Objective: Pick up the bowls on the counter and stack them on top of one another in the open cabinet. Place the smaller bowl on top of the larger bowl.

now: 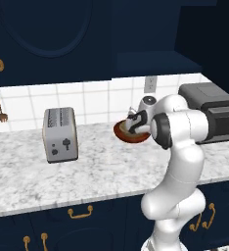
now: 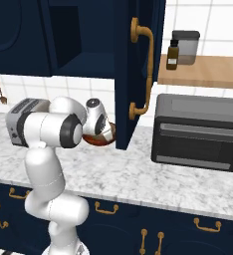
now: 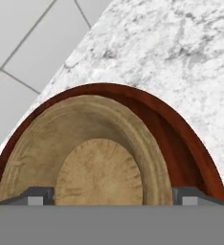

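The smaller bowl point(image 3: 99, 158), light tan, sits nested inside the larger bowl point(image 3: 181, 139), glossy reddish-brown, on the marbled counter point(image 3: 181, 57) close to the tiled wall. My gripper point(image 3: 111, 196) hangs just over the pair with its fingertips point(image 3: 37, 196) spread wide, open and holding nothing. From the base, the larger bowl point(image 1: 124, 133) point(image 2: 102, 140) peeks out from under the gripper point(image 1: 134, 124) point(image 2: 104, 130); the tan bowl is partly hidden by the hand there. The open cabinet point(image 2: 63, 37) is above, its interior dark.
A silver toaster point(image 1: 60, 134) stands to the left on the counter point(image 1: 102, 171). A black microwave point(image 2: 200, 132) sits to the right. The open navy cabinet door point(image 2: 138, 74) with a brass handle hangs just right of the bowls. A wooden shelf point(image 2: 203, 69) carries a bottle and a jar.
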Available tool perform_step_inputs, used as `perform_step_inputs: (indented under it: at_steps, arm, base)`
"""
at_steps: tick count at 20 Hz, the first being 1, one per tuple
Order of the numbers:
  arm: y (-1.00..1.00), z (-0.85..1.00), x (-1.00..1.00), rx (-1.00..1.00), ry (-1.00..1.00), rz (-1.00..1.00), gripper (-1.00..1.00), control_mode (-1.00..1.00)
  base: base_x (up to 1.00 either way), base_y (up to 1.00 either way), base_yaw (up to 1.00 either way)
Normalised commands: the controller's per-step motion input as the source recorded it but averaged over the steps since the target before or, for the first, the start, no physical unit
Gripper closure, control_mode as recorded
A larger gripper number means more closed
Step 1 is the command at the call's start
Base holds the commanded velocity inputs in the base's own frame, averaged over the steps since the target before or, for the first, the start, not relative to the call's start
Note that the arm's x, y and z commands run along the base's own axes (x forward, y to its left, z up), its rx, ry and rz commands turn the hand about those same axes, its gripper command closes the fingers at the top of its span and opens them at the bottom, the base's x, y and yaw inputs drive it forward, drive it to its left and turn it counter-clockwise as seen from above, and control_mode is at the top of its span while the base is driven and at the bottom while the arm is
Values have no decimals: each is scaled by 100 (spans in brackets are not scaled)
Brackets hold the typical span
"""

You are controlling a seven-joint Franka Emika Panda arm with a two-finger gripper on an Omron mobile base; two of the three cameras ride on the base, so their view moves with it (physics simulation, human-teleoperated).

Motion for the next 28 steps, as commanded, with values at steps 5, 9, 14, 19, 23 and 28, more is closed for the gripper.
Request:
perform_step_inputs:
  at_steps: [5, 9, 14, 19, 23, 28]
  arm:
    - [-17, 4, -13, 0, 1, 5, -100, -100]
    - [-49, 0, -11, 2, 1, 10, -100, -100]
    - [-31, -3, 0, 1, 4, 9, -100, -100]
    - [-13, -27, 8, 0, 4, 12, -100, -100]
    - [18, -21, 17, 0, 0, 7, -100, -100]
    - [6, -37, 37, 0, 2, 3, -100, -100]
  base:
    - [0, 0, 0]
    - [0, 0, 0]
    - [0, 0, 0]
    - [0, 0, 0]
    - [0, 0, 0]
    - [0, 0, 0]
